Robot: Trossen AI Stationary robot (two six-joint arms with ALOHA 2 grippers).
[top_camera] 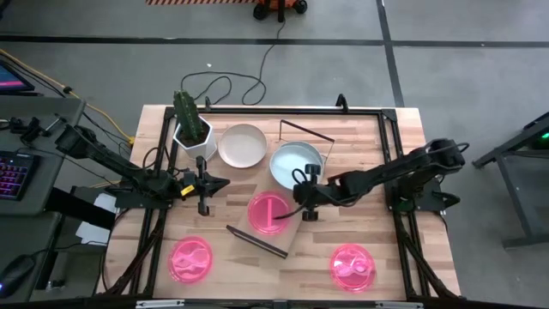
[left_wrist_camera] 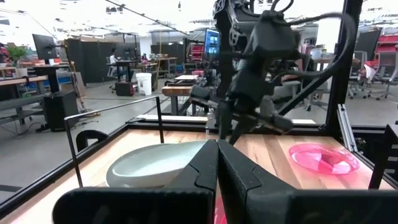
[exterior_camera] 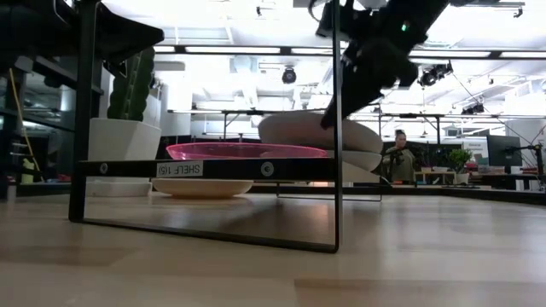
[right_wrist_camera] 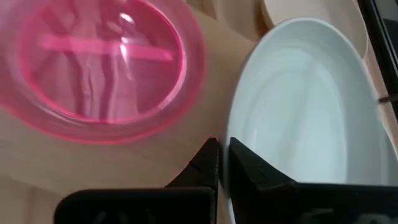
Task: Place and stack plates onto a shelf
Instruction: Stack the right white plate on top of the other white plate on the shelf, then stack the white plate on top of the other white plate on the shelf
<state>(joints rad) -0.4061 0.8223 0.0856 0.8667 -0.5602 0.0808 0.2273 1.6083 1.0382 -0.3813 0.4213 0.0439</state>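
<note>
While both grippers are shut, the right gripper (top_camera: pixel 306 209) hides the upper white plate's (top_camera: pixel 292 161) rim

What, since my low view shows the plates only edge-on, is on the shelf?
Observer: Three plates on the shelf: a pink plate and, beside it, two white plates, one over the other.
Operator: Where exactly is the right gripper?
Observer: The right gripper is shut and points down at the upper white plate's rim, on the side facing the pink plate.
Operator: And the left one?
Observer: The left gripper is shut and off the shelf, near the cactus pot.
</note>
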